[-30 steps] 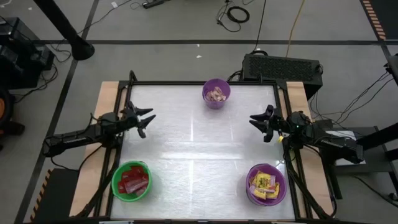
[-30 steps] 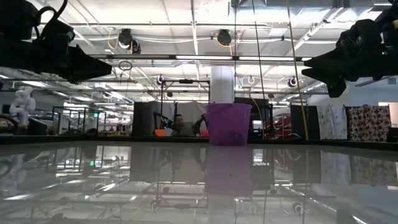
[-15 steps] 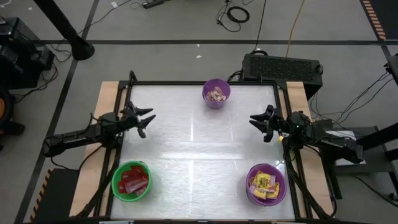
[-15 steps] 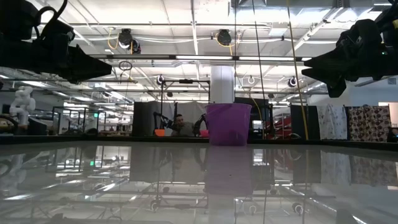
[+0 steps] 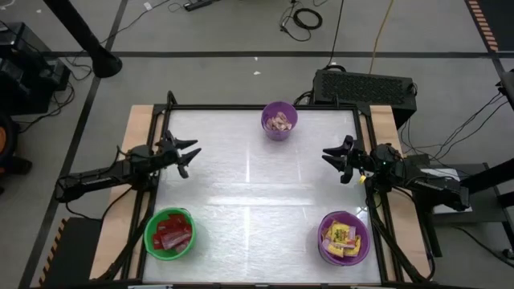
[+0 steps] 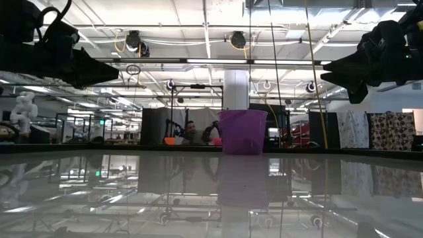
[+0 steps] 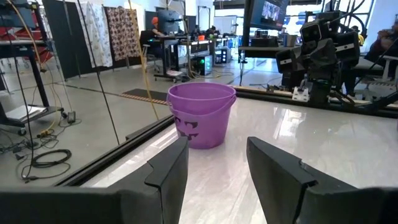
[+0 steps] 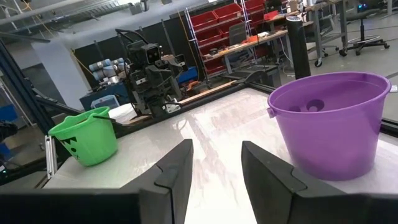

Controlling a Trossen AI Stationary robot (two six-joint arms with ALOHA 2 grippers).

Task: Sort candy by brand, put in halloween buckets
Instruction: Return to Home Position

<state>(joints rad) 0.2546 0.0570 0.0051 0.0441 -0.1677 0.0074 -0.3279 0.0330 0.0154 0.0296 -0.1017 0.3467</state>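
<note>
Three pails stand on the white table. The green bucket (image 5: 169, 234) at the near left holds red packets (image 5: 171, 233). The near-right purple bucket (image 5: 344, 238) holds yellow packets (image 5: 342, 236). The far purple bucket (image 5: 279, 120) holds pale tan pieces (image 5: 279, 121). My left gripper (image 5: 186, 152) hovers open over the table's left side. My right gripper (image 5: 333, 158) hovers open over the right side. Both are raised above the table in the low view. The left wrist view shows the far purple bucket (image 7: 201, 114); the right wrist view shows a purple bucket (image 8: 329, 123) and the green bucket (image 8: 86, 135).
A dark frame rail (image 5: 265, 107) runs along the table's edges. A black box (image 5: 363, 84) lies beyond the far right corner. The middle of the table (image 5: 257, 193) shows bare white surface. A person (image 6: 191, 132) sits in the room behind the far bucket.
</note>
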